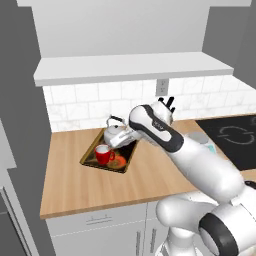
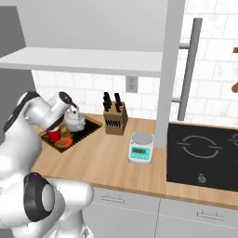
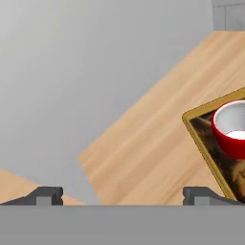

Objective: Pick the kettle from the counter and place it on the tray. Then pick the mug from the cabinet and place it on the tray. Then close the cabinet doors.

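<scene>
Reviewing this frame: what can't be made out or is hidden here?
- Mug: hand view, cut by the right edge; handle unseen.
- Tray: far end behind the kettle and arm.
- Cabinet doors: right base view, two panels, bottoms cropped.

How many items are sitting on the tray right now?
2. The small bright red cylindrical mug stands at the near end of the dark glossy tan-rimmed tray; the squat silver-white metal kettle stands behind it, toward the wall. The arm covers part of the tray, so something small could be hidden.

text: none readable | scale (image 2: 141,148) display: digits too blurred
</scene>
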Controlling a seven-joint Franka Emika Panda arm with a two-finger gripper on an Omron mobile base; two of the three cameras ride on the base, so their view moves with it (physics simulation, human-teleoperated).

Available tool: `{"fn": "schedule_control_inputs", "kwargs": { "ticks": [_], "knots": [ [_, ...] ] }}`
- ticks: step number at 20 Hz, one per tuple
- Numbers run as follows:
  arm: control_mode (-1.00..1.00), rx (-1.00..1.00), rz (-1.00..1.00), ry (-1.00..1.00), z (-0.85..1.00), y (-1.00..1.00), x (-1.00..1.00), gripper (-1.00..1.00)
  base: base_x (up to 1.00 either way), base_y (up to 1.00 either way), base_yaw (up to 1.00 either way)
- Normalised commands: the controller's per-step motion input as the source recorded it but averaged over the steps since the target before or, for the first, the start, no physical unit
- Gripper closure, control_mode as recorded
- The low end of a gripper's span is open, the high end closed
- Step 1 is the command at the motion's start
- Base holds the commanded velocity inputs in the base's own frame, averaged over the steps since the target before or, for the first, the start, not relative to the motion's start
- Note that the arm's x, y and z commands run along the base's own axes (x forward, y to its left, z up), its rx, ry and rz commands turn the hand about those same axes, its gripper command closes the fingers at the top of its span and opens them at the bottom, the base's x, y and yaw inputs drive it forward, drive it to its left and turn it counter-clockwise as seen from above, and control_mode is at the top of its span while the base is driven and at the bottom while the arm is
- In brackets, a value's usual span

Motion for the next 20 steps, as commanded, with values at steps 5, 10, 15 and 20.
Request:
{"fn": "schedule_control_inputs", "kwargs": {
  "ticks": [5, 10, 15, 20],
  "knots": [
    [-1.00, -0.19, -0.01, 0.07, 0.05, 0.52, -0.55, -1.00, 0.00, 0.00, 0.00],
    [-1.00, -0.14, 0.07, 0.00, 0.00, 0.35, -0.63, -1.00, 0.00, 0.00, 0.00],
    [-1.00, -0.09, 0.03, 0.00, 0.00, 0.23, -0.50, -1.00, 0.00, 0.00, 0.00],
    [-1.00, -0.03, 0.01, 0.00, 0.00, 0.06, -0.12, -1.00, 0.00, 0.00, 0.00]
  ]
}}
